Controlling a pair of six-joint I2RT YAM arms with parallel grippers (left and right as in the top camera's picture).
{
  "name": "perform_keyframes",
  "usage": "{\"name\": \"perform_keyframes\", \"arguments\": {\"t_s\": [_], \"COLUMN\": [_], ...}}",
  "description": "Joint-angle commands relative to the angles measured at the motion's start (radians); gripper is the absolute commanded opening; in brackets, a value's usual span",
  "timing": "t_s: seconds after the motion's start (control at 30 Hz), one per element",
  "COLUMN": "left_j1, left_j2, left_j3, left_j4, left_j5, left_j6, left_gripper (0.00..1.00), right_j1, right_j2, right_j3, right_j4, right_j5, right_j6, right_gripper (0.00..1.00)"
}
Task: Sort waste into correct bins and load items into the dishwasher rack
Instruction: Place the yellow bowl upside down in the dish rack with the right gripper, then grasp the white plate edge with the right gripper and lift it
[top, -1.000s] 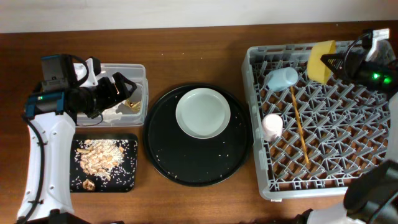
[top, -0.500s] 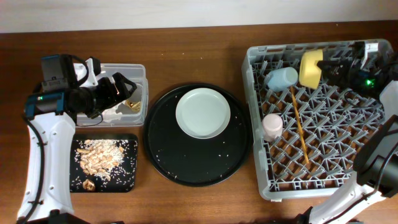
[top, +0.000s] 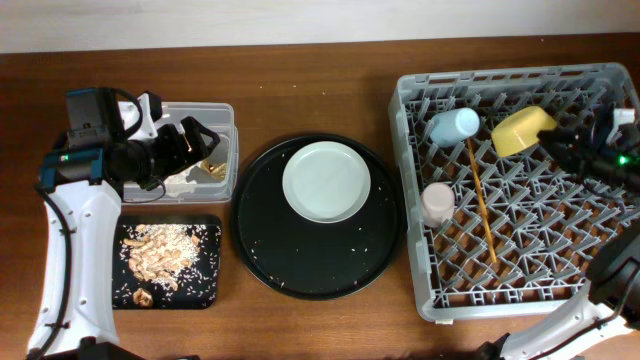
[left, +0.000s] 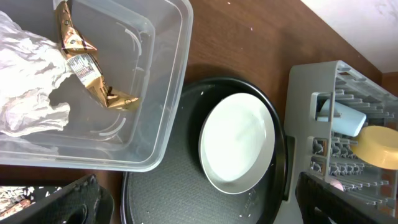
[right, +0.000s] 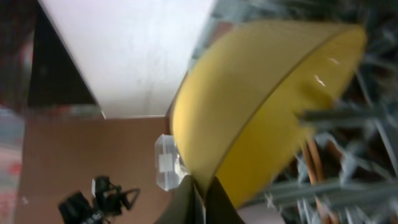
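Note:
The grey dishwasher rack (top: 412, 262) holds a light-blue cup (top: 452, 125), a pink cup (top: 436, 203) and wooden chopsticks (top: 481, 205). My right gripper (top: 553, 141) is shut on the rim of the yellow bowl (top: 522, 130), which lies tilted low over the rack's back pegs; the right wrist view shows the fingers (right: 202, 200) pinching the bowl (right: 267, 106). My left gripper (top: 186, 148) is open and empty over the clear tub (top: 226, 116). The tub holds a white napkin (left: 28, 87) and a gold wrapper (left: 84, 62). The pale plate (top: 326, 181) sits on the round tray.
A large round black tray (top: 320, 262) with scattered rice crumbs lies mid-table. A shallow black rectangular tray (top: 206, 290) at the front left holds beige food scraps (top: 158, 255). The left wrist view shows the plate (left: 239, 140) and the rack's corner (left: 308, 93).
My right gripper has carried the yellow bowl from above the rack's back edge down and to the right, into the rack, now tilted. The left arm has not moved.

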Motion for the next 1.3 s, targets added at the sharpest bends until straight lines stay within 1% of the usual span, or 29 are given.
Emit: {"name": "perform_keyframes", "arguments": {"t_s": [0.0, 0.13, 0.27, 0.33, 0.43, 0.5, 0.6, 0.67, 0.8, 0.87, 0.9, 0.93, 0.97, 1.03, 1.07, 1.13, 1.27], "left_j1": [0.002, 0.002, 0.002, 0.002, 0.002, 0.002, 0.002, 0.002, 0.002, 0.002, 0.002, 0.002, 0.002, 0.002, 0.002, 0.002, 0.002], "left_j2": [-0.011, -0.011, -0.011, -0.011, -0.011, -0.011, -0.011, -0.011, -0.011, -0.011, -0.011, -0.011, -0.011, -0.011, -0.011, -0.011, -0.011], "left_j3": [0.004, 0.004, 0.004, 0.004, 0.004, 0.004, 0.004, 0.004, 0.004, 0.004, 0.004, 0.004, 0.004, 0.004, 0.004, 0.004, 0.004], "left_j4": [0.002, 0.002, 0.002, 0.002, 0.002, 0.002, 0.002, 0.002, 0.002, 0.002, 0.002, 0.002, 0.002, 0.002, 0.002, 0.002, 0.002], "left_j5": [0.000, 0.000, -0.001, 0.000, 0.000, 0.000, -0.001, 0.000, -0.001, 0.000, 0.000, -0.001, 0.000, 0.000, 0.000, -0.001, -0.001], "left_j6": [0.009, 0.009, 0.009, 0.009, 0.009, 0.009, 0.009, 0.009, 0.009, 0.009, 0.009, 0.009, 0.009, 0.009, 0.009, 0.009, 0.009], "left_gripper": [1.00, 1.00, 1.00, 1.00, 1.00, 1.00, 1.00, 1.00, 1.00, 1.00, 1.00, 1.00, 1.00, 1.00, 1.00, 1.00, 1.00], "right_j1": [-0.044, -0.091, -0.128, -0.119, -0.058, 0.047, 0.225, 0.390, 0.702, 0.805, 0.881, 0.928, 0.979, 1.045, 1.070, 1.103, 1.123], "right_j2": [0.007, -0.013, -0.081, -0.137, -0.227, -0.303, -0.373, -0.399, -0.394, -0.385, -0.372, -0.361, -0.348, -0.319, -0.301, -0.259, -0.177], "right_j3": [0.004, 0.005, 0.022, 0.053, 0.101, 0.149, 0.179, 0.179, 0.176, 0.176, 0.176, 0.174, 0.171, 0.165, 0.165, 0.165, 0.164], "right_j4": [-0.066, -0.119, -0.150, -0.167, -0.172, -0.164, -0.163, -0.163, -0.166, -0.167, -0.168, -0.168, -0.166, -0.158, -0.156, -0.151, -0.124], "right_j5": [0.108, 0.184, 0.253, 0.299, 0.394, 0.547, 0.649, 0.742, 0.882, 0.891, 0.911, 0.941, 0.996, 1.084, 1.131, 1.212, 1.230], "right_j6": [-0.009, -0.008, -0.008, -0.008, -0.008, -0.008, -0.008, -0.009, -0.008, -0.008, 0.000, 0.011, 0.061, 0.134, 0.169, 0.234, 0.241], "right_gripper": [0.10, 0.11, 0.11, 0.13, 0.17, 0.21, 0.21, 0.22, 0.22, 0.23, 0.25, 0.26, 0.26, 0.27, 0.30, 0.32, 0.33]}}
